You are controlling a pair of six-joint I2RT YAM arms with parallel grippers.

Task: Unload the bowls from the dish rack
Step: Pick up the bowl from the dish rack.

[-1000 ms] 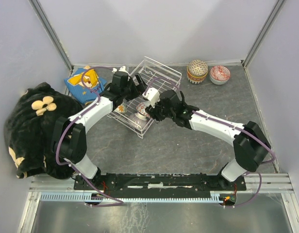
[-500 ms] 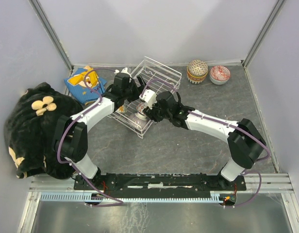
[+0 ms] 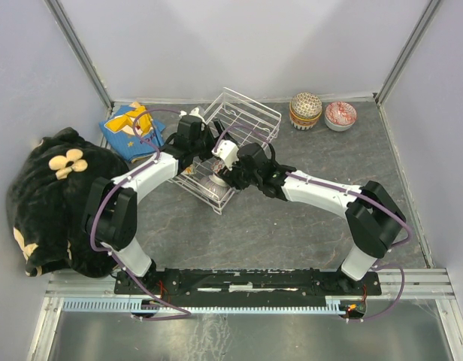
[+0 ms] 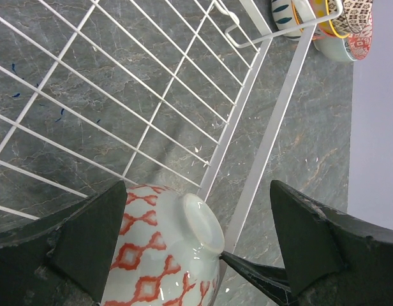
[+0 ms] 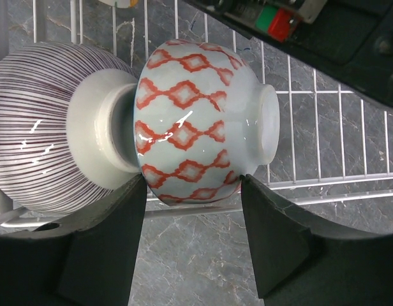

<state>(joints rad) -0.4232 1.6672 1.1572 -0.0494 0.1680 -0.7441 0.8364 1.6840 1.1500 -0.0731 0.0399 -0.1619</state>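
Two bowls lie on their sides in the dish rack (image 3: 250, 120), which sits skewed on the grey table (image 3: 292, 226) between both arms. The red-diamond bowl (image 5: 196, 121) has its mouth pushed over the foot of the striped bowl (image 5: 30, 127), and its own foot points toward the rack's rim wire. The right hand (image 5: 193, 180) grips the red-diamond bowl, one finger against its rim end and the other pressed in by its foot. The left hand (image 4: 198, 191) reaches into the rack from the far left with its fingers spread wide. That same bowl lies between them, close beside one finger, though I cannot tell whether they touch.

Well apart, at the far right of the table, a stack of bowls (image 3: 306, 110) topped by a dotted one stands just beside a red-and-white bowl (image 3: 340, 115). At the far left lies a blue item with yellow shapes (image 3: 126, 128), and nearer, against the left wall, a black plush heap (image 3: 51, 195).
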